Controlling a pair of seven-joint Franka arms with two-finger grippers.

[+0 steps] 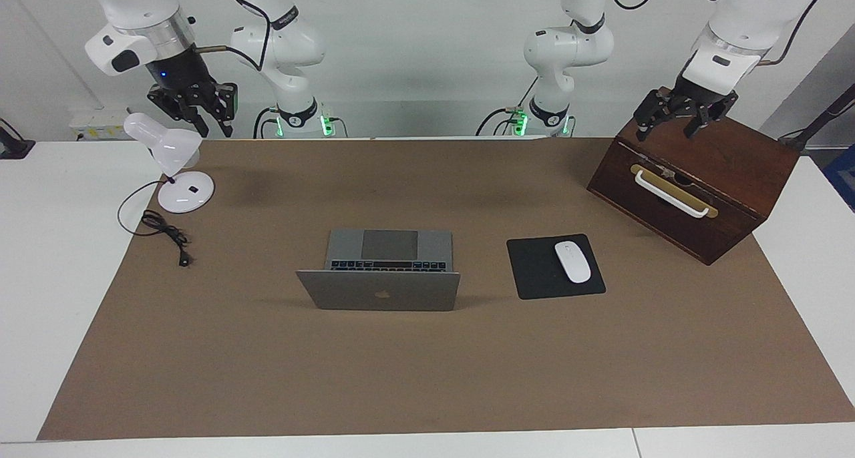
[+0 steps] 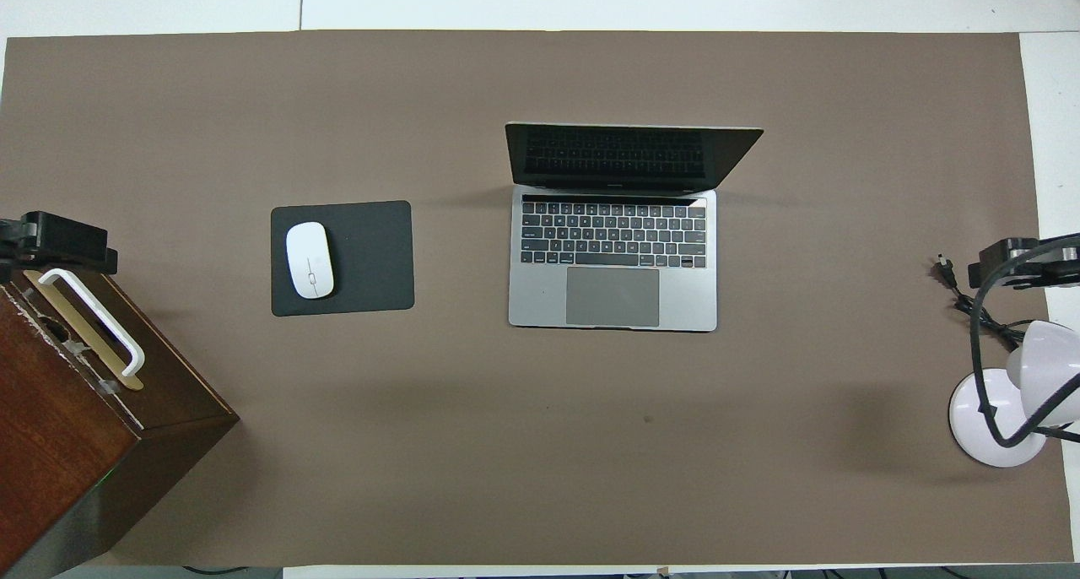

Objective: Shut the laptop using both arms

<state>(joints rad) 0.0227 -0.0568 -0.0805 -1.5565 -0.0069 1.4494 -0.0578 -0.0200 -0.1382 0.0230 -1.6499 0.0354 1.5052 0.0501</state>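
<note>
- Where the right arm comes in over the lamp's end of the table, the right gripper (image 1: 194, 114) hangs in the air above the lamp (image 1: 170, 157), holding nothing; it is about half open; whether its fingers are moving I cannot tell.
- The lamp's round white base stands on the brown mat (image 1: 401, 378), its head tilted.
- A black cable (image 1: 163, 234) lies coiled just beside the base, farther from the robots.
- The laptop (image 1: 384, 271) sits mid-mat, well apart from both grippers. It is open, with the lid raised, the logo facing away from the robots and the trackpad nearest them.
- A black pad (image 1: 534, 271) lies flat beside the laptop, toward the left arm's end, apart from it.
- A white mouse (image 1: 572, 262) rests on the pad.
- A dark wooden box (image 1: 708, 177) with a white handle stands near the left arm's end, nearer the robots than the pad.
- The left gripper (image 1: 674, 114) is over the box's top, spread wide and empty; I cannot tell if it touches the wood.
</note>
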